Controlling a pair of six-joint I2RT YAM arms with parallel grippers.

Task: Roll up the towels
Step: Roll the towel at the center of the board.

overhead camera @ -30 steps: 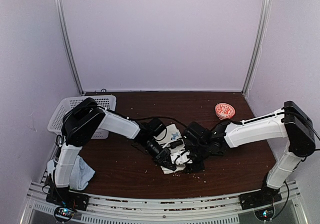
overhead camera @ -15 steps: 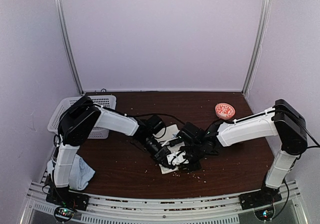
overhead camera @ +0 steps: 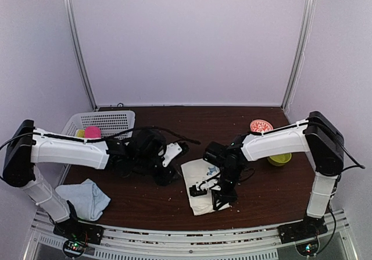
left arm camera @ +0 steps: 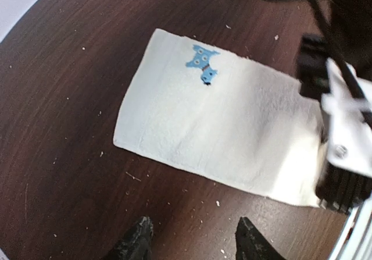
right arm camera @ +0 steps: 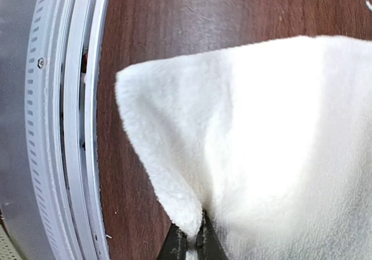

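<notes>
- dark wooden table [overhead camera: 273, 184]: cream-white towel [left arm camera: 232, 129] lies flat mid-table, unrolled.
- pale blue towel [overhead camera: 87, 197] sits crumpled at the near left, not yet rolled.
- right gripper [right arm camera: 192, 242] is pinched tight on the white towel's near edge, which looks like the start of the roll.
- left gripper [left arm camera: 195, 242] hovers beside the towel, fingers apart, holding nothing.
- next call, i'd say: turn that pinched edge over, keeping it snug and square.
</notes>
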